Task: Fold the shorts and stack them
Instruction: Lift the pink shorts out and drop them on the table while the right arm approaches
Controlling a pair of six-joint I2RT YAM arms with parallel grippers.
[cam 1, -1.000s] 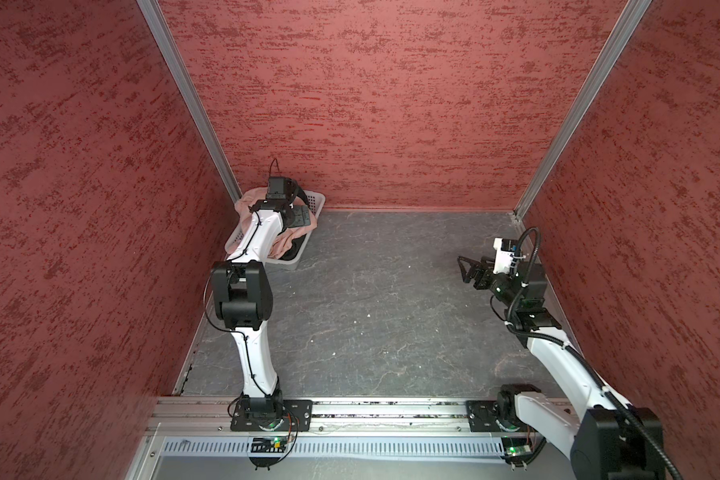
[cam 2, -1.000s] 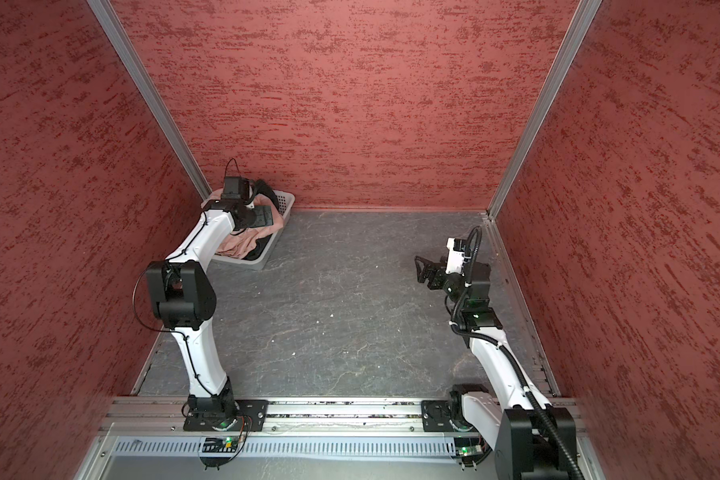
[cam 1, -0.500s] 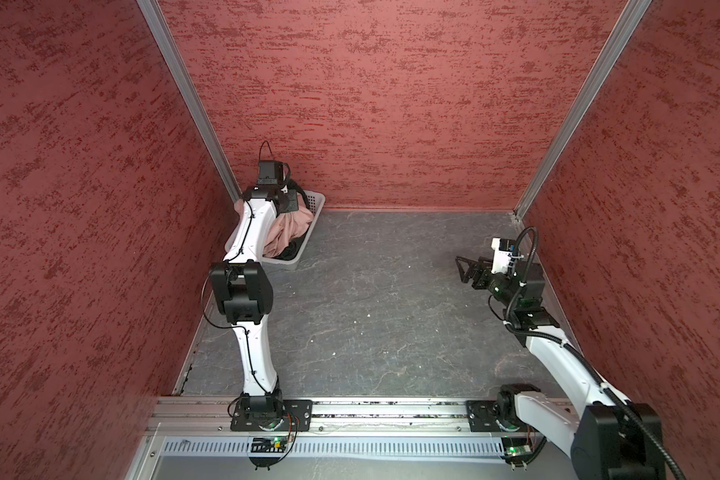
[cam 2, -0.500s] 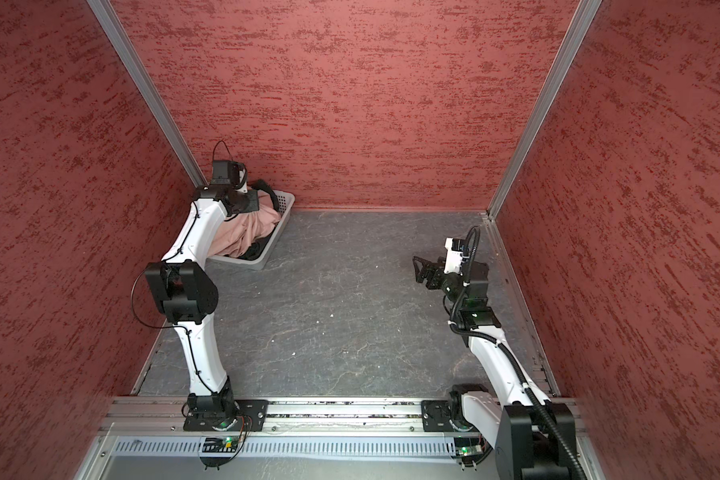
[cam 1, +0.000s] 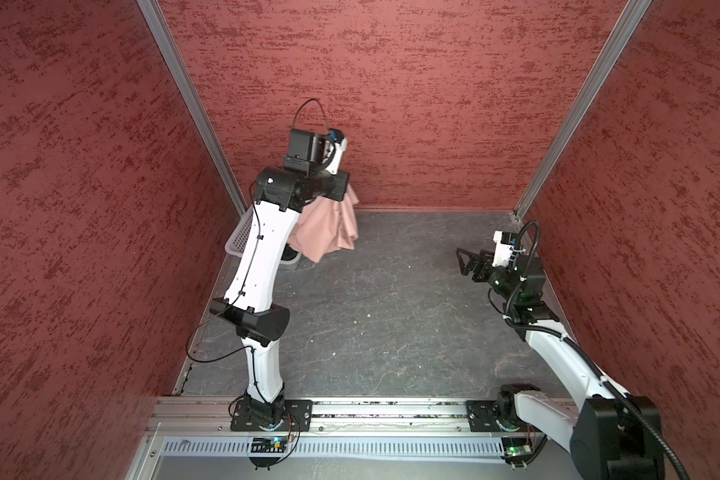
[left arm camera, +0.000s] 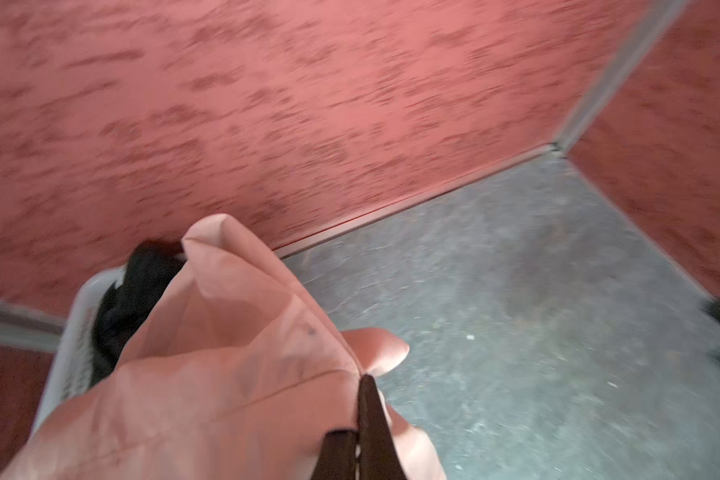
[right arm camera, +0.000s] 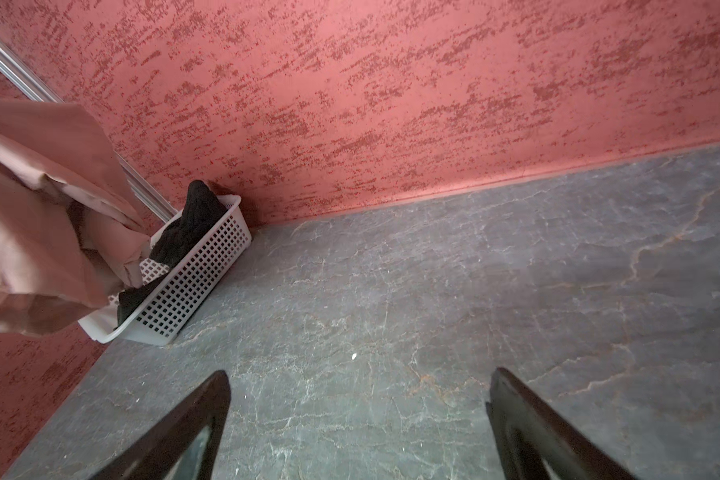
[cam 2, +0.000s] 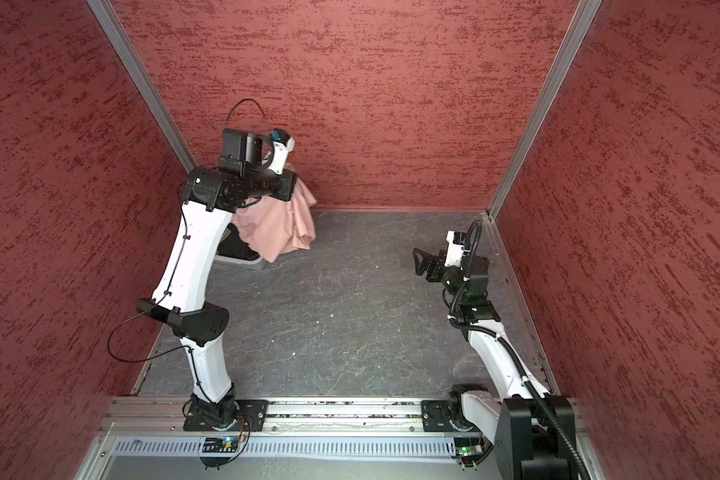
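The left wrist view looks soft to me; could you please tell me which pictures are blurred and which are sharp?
Left wrist view: motion-smeared; the wall streaks, the pink shorts and the black shorts all have soft edges. Right wrist view: sharp; the basket holes read crisply. Both top views: sharp and evenly lit.

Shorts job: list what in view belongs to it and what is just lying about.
Belongs:
pink shorts, hanging from the shut left gripper
black shorts, in the white basket
right gripper, open, empty

Just there:
white basket
grey table
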